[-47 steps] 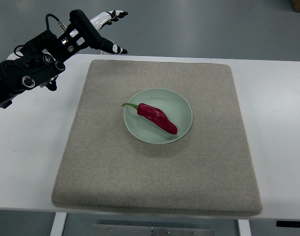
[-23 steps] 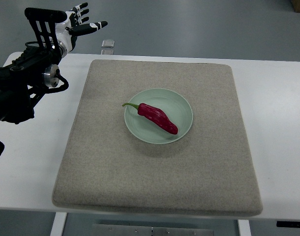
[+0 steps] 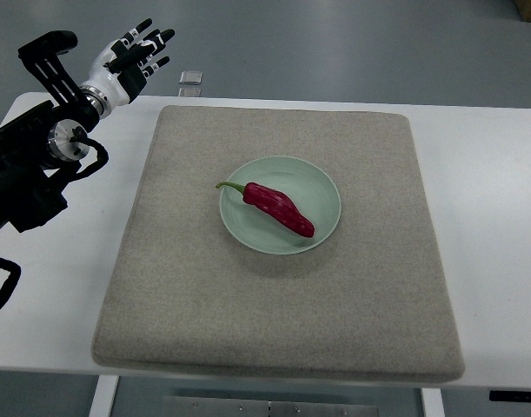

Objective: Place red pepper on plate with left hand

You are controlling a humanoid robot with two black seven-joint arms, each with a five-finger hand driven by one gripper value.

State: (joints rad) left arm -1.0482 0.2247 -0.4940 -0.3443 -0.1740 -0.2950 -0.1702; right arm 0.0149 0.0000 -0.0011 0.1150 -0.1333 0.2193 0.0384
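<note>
A red pepper (image 3: pixel 278 209) with a green stem lies across the pale green plate (image 3: pixel 321 187), stem pointing left. The plate sits near the middle of a beige mat (image 3: pixel 274 321). My left hand (image 3: pixel 133 54) is raised at the far upper left, well away from the plate, with its black-tipped fingers spread and nothing in it. Its black arm runs down along the left edge. The right arm does not show.
The mat lies on a white table (image 3: pixel 487 226). A small clear object (image 3: pixel 191 79) sits at the table's far edge, just right of my left hand. Grey floor lies beyond the table.
My left hand has drawn back toward the upper left, away from the mat, and turned so the fingers point up and right. The pepper and plate have not moved.
</note>
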